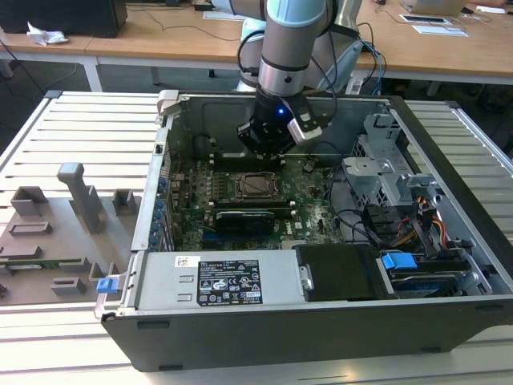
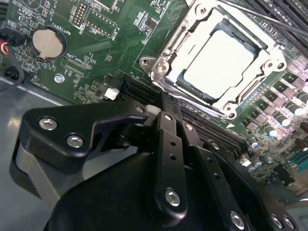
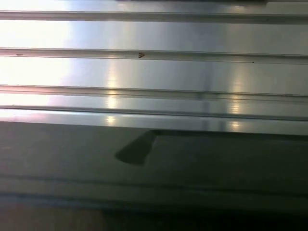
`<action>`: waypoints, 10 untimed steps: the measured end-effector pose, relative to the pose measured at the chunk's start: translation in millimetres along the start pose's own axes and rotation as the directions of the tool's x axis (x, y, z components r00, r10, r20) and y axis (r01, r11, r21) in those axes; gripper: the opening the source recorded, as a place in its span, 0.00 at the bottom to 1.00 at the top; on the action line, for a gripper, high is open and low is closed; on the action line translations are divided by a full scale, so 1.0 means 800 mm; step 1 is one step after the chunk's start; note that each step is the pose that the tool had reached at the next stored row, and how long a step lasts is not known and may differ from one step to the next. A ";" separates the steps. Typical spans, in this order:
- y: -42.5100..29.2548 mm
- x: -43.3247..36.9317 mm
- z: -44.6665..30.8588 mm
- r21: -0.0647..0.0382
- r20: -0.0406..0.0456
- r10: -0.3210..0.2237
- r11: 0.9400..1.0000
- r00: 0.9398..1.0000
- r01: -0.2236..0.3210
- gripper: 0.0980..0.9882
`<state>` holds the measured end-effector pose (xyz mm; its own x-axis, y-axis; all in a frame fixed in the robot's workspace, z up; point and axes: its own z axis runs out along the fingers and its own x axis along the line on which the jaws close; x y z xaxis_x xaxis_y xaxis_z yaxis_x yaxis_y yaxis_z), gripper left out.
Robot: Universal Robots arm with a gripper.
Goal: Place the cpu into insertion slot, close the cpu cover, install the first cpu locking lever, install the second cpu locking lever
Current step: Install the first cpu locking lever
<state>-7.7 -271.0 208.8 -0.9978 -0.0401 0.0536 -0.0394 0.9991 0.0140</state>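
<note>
Silver-grey and flat, the small square cpu (image 2: 219,60) already lies in the insertion slot (image 2: 180,79), the square socket with a bright metal surround on the green motherboard (image 2: 103,45), and the thin silver cpu cover (image 2: 250,84) appears to lie folded down around it, its large window leaving the chip's top bare. Chip and frame sit flat, faces up, edges parallel to the socket; being square, the cpu has no long axis to speak of, though in the second wrist view it stands diagonal to the picture. In the exterior view the socket (image 1: 258,185) lies near the middle of the open black computer case (image 1: 449,321), which rests on a slatted metal table (image 1: 88,120). The black claw (image 2: 166,113) hangs just off one corner of the socket frame, probably because the locking levers run along the frame's edges there; a thin wire lever cannot be made out for certain. Its dark fingers (image 2: 171,139) are drawn close together, nearly touching, with nothing between them. A round silver coin battery (image 2: 47,42) sits on the board well apart from the socket.
</note>
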 end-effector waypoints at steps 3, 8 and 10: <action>-0.0066 0.001 -0.0003 0.000 0.000 0.000 1.000 1.000 0.000 0.01; -0.0280 0.002 -0.0006 0.000 0.000 0.000 1.000 1.000 0.000 0.01; -0.0502 0.003 -0.0009 0.000 0.000 0.000 1.000 1.000 0.000 0.01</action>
<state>-8.7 -311.3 209.1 -0.9978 -0.0401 0.0537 -0.0395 0.9991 0.0136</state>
